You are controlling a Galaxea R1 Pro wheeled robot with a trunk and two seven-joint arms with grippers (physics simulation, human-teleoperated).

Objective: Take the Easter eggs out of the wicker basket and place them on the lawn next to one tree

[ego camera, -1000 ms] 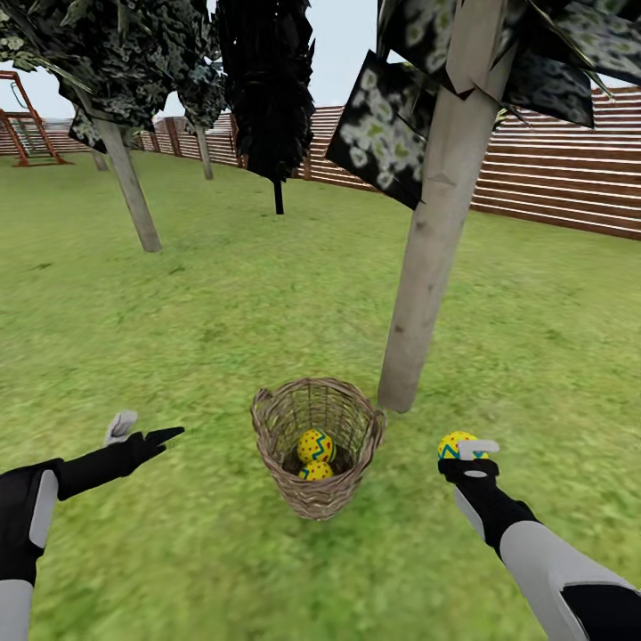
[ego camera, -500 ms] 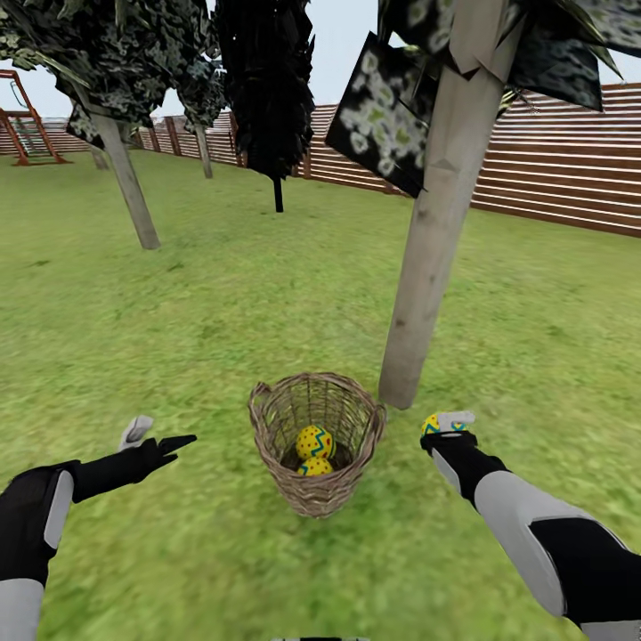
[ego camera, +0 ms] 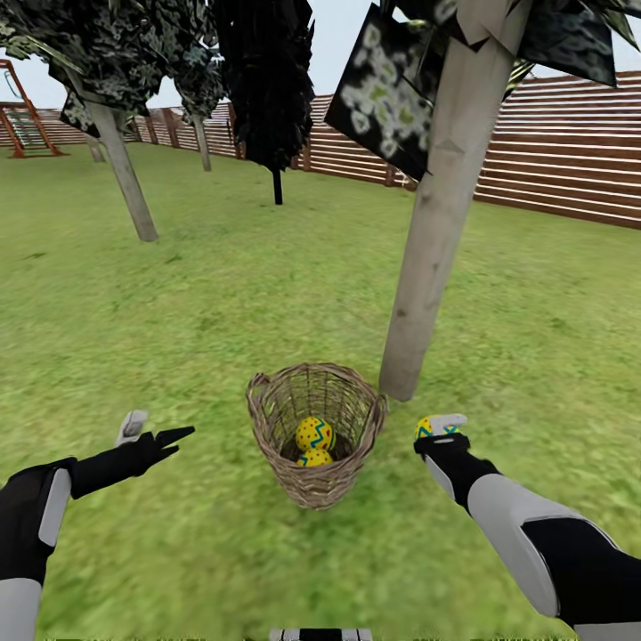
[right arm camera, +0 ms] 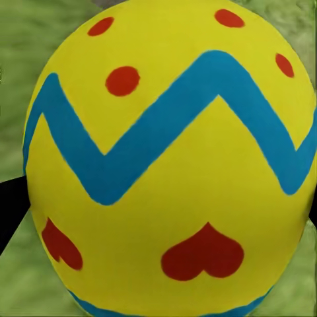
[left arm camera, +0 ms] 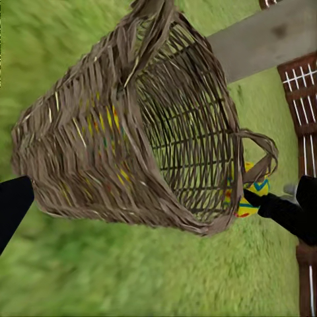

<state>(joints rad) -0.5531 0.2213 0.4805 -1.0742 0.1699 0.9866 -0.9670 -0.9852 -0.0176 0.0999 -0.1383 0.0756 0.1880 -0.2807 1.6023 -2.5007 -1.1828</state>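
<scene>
Right gripper [ego camera: 438, 426] clamped on egg [ego camera: 427, 426], low over lawn [ego camera: 223, 294], just beside tree [ego camera: 434, 214] foot. Basket [ego camera: 316, 434] left of it, upright, with two eggs [ego camera: 314, 434] inside. Left gripper [ego camera: 153, 431] spread wide, holding nothing, off basket's far side, apart from it.

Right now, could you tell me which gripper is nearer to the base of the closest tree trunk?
Right. The right gripper, holding an egg, sits just beside the trunk's base. The left gripper is open on the far side of the basket.
</scene>
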